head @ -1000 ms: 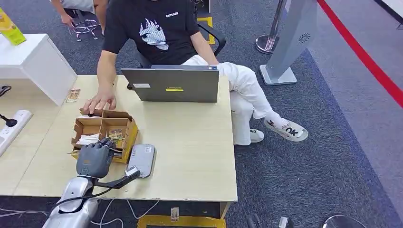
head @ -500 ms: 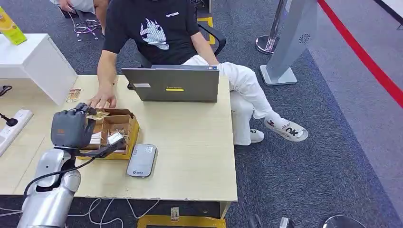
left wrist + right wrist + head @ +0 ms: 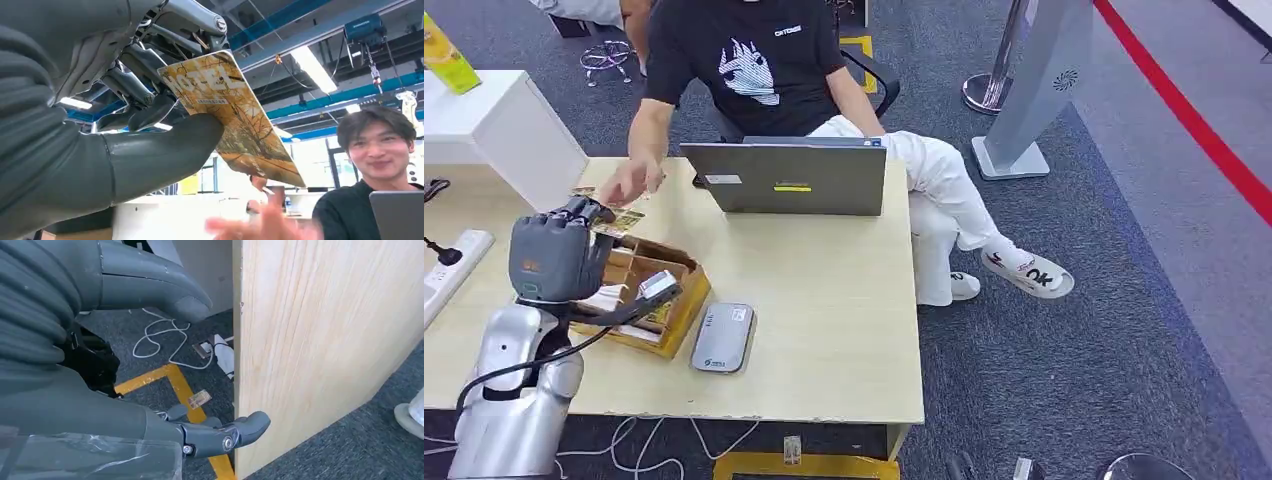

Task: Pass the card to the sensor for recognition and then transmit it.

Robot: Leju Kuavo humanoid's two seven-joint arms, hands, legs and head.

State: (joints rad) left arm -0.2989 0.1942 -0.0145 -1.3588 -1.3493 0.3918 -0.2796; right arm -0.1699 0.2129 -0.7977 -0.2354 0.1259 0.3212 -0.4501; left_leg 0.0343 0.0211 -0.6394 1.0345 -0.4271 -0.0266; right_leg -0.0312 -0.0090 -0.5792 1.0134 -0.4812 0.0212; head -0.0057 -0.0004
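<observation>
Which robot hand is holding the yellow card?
The left hand: it pinches the yellow card above the cardboard box. The right hand hangs empty beside the table's edge.

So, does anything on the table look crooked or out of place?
Yes. The cardboard box sits askew to the table edge, partly behind the left hand, which holds the card above it. One card lies on the floor.
</observation>
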